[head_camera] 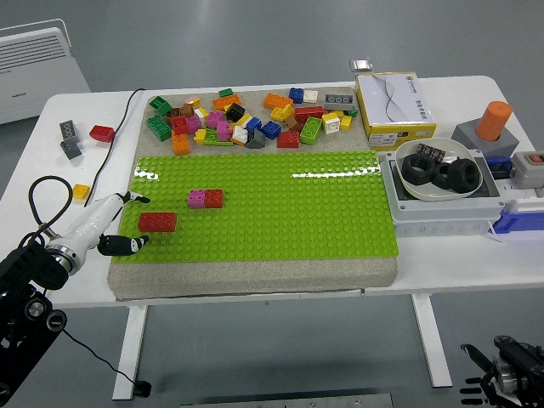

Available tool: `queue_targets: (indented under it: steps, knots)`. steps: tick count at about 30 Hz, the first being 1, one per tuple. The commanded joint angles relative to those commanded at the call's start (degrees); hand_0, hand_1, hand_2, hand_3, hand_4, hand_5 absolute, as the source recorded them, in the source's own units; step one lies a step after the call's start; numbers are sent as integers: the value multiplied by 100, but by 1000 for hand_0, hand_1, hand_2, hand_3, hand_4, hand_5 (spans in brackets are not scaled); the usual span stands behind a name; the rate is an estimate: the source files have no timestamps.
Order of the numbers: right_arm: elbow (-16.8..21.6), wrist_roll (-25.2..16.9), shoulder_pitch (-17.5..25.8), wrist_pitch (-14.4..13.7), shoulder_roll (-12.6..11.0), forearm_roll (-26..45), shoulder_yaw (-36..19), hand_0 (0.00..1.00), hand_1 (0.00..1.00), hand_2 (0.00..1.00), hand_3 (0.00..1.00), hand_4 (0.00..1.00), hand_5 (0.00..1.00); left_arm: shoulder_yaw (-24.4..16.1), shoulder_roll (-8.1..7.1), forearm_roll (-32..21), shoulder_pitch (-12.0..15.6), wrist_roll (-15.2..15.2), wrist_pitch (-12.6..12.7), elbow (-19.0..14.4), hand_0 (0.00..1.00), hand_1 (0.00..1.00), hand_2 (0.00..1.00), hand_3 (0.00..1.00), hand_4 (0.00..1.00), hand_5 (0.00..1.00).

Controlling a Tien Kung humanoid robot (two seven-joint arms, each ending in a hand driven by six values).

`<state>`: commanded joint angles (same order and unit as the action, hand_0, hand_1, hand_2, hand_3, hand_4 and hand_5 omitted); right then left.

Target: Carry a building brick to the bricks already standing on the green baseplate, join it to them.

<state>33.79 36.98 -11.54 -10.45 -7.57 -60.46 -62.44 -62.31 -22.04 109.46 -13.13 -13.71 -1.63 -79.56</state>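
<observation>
A white bench (442, 98) stands on grey floor, a white heater (38, 59) beyond its far-left corner. On the baseplate (280, 208), the red brick (157, 222) sits near the left edge — apart from the pink-red pair (206, 199). The left hand (115, 225) hangs released beside it, fingers spread.

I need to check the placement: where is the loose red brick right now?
In the head view, the red brick sits on the green baseplate near its left edge, apart from the pink-and-red pair, just right of the left hand.
</observation>
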Motion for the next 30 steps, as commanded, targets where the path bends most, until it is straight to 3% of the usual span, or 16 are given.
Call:
queue_targets:
  steps: [14,15,16,30]
  knots:
    - [65,0,-11,-58,-15,181,135,540,521,614,771,843,998,249,174,114,-547,-95,-22,496,998,991,955,806,763,96]
    - [67,0,-13,-58,-18,180,135,540,521,614,771,843,998,263,180,110,-569,-91,-16,527,998,991,955,806,763,96]
    - [67,0,-16,-60,-22,181,137,540,522,615,770,844,998,274,185,107,-588,-90,-12,560,998,985,949,697,729,77]
    - [59,0,-57,-52,-43,171,137,542,524,614,768,844,998,410,259,10,-716,-90,-9,948,998,978,941,631,681,65]
